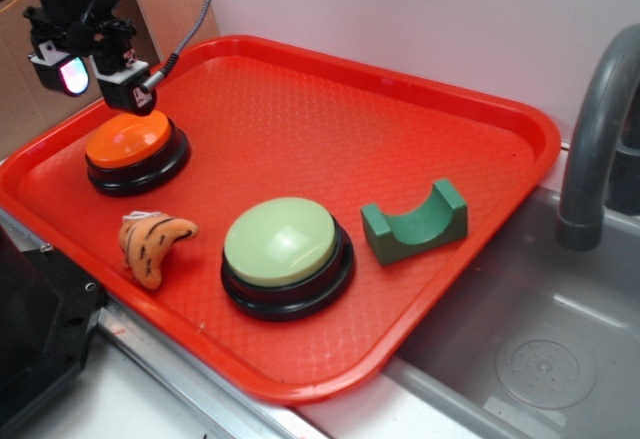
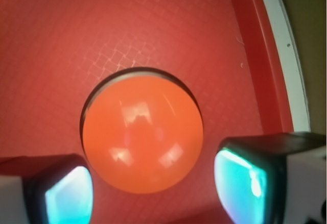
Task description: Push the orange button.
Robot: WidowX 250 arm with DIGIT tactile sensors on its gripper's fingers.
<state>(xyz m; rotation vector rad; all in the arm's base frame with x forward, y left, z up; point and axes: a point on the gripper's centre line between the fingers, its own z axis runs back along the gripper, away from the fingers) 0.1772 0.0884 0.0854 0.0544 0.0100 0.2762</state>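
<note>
Exterior view, upper left of the frame: I have the gripper (image 1: 97,77) poised over the orange button (image 1: 128,140), which sits near the left end of the red tray (image 1: 440,89). I cannot tell from this view whether the finger housings touch the dome's rear edge or clear it. I judge the arm is placed here so that a straight descent will land on the cap.

Wrist view: the button (image 2: 142,133) fills the centre and lower middle of the frame. The two fingertips (image 2: 66,193) show at the lower left and lower right corners, their pads glowing cyan, spread wide apart with the dome between them. The pincer is open and holds nothing. With the fingers this far apart, I judge they would straddle the cap rather than press it, so either closing them or shifting to bring one fingertip over the dome seems called for.

The button itself is round, domed and glossy orange, with bright highlights on its crown. It rests on a black circular base, seen as a dark rim along its upper edge in the wrist view.

Lower centre of the exterior view: the green button (image 1: 279,241), a striped plush toy (image 1: 151,244) and a green block (image 1: 416,222) lie well apart from the gripper.
</note>
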